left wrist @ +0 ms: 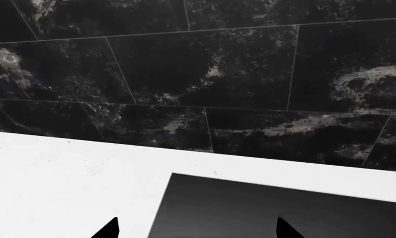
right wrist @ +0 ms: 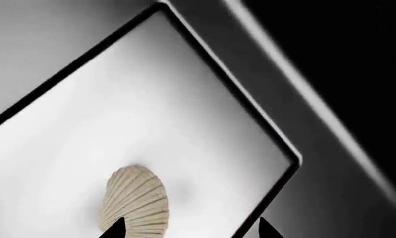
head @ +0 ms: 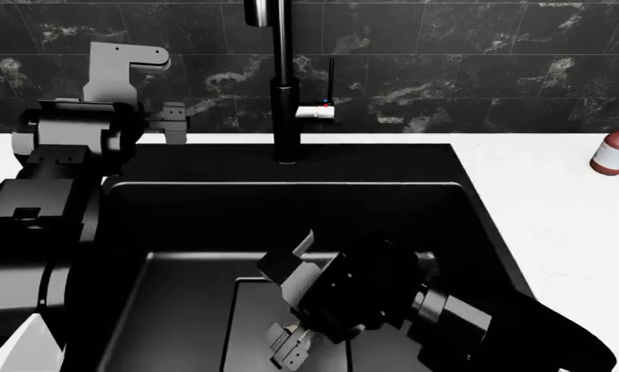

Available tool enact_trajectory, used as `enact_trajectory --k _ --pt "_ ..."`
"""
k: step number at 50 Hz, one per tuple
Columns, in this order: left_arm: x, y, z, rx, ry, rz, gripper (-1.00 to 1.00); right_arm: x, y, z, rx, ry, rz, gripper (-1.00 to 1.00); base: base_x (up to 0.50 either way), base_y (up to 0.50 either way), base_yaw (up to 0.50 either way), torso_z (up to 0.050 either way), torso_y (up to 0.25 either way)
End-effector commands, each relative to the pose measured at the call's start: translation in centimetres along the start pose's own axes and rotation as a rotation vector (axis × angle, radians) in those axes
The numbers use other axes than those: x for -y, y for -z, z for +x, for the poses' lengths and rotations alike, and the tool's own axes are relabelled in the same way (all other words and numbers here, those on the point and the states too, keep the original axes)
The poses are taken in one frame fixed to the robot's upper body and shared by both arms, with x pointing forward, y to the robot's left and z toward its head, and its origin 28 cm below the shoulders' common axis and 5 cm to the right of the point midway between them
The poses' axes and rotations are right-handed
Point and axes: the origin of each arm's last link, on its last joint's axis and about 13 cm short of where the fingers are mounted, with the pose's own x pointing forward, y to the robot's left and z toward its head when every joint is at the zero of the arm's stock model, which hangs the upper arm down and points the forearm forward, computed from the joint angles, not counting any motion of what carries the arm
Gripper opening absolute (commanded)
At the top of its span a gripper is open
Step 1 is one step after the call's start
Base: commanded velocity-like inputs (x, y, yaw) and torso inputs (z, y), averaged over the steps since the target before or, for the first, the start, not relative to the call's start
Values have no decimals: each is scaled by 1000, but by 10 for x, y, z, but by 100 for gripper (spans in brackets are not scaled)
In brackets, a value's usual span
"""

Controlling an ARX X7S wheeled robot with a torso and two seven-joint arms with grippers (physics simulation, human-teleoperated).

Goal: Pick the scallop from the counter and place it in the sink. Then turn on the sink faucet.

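The cream ribbed scallop [right wrist: 137, 201] lies on the recessed drain panel [right wrist: 151, 114] in the floor of the black sink [head: 288, 209]. My right gripper [right wrist: 191, 229] is down in the basin just above it, jaws wide open, and the shell sits next to one fingertip [right wrist: 115, 229]. In the head view the right gripper [head: 288, 349] hides the scallop. My left gripper [left wrist: 198, 229] is open and empty above the white counter [left wrist: 65, 178] at the sink's back left corner. The black faucet [head: 283, 93] stands behind the basin, with its chrome lever [head: 314, 111] to the right.
Black marbled wall tiles [left wrist: 204, 69] run behind the counter. A red-and-white bottle [head: 614, 151] stands on the counter at the far right. My left arm [head: 40, 209] covers the sink's left rim.
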Motion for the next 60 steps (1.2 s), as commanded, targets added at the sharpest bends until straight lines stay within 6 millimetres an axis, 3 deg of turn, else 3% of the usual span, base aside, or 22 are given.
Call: enact_trajectory --k 1,5,9,14,15,16,19,20,22,26,32,41,60 --pt "0 1 1 -3 1 -3 100 2 -4 -7 37 1 -10 100 0 0 0 0 0" --pt "0 3 1 -7 1 0 100 7 -10 -27 97 -5 -3 100 0 0 0 0 0" --pt "-1 3 1 -8 1 -2 100 10 -12 -32 110 10 7 100 0 0 0 0 0" --pt "-1 2 1 -6 2 -2 100 25 -13 -57 174 46 70 100 0 0 0 0 0" --pt "-1 3 1 -6 2 -5 100 37 -13 -76 210 78 97 100 0 0 0 0 0" --pt "0 3 1 -6 3 -5 100 42 -14 -82 218 98 125 100 0 0 0 0 0" --pt "0 3 1 -5 4 -7 100 47 -14 -85 226 160 137 100 0 0 0 0 0" --pt "-1 3 1 -5 3 -8 100 63 -14 -93 247 223 184 100 0 0 0 0 0" --pt "-2 2 1 -5 3 -10 100 71 -16 -99 273 245 203 100 0 0 0 0 0" --pt "-1 0 0 1 6 -13 100 108 -37 -129 481 315 339 100 0 0 0 0 0" --pt "-4 -2 0 5 3 -19 100 131 -52 -137 564 461 370 100 0 0 0 0 0" --pt "-4 -1 0 3 2 -16 100 147 -70 -144 778 514 483 100 0 0 0 0 0" --pt "-4 2 1 -4 3 -21 100 161 -106 -125 809 461 567 100 0 0 0 0 0"
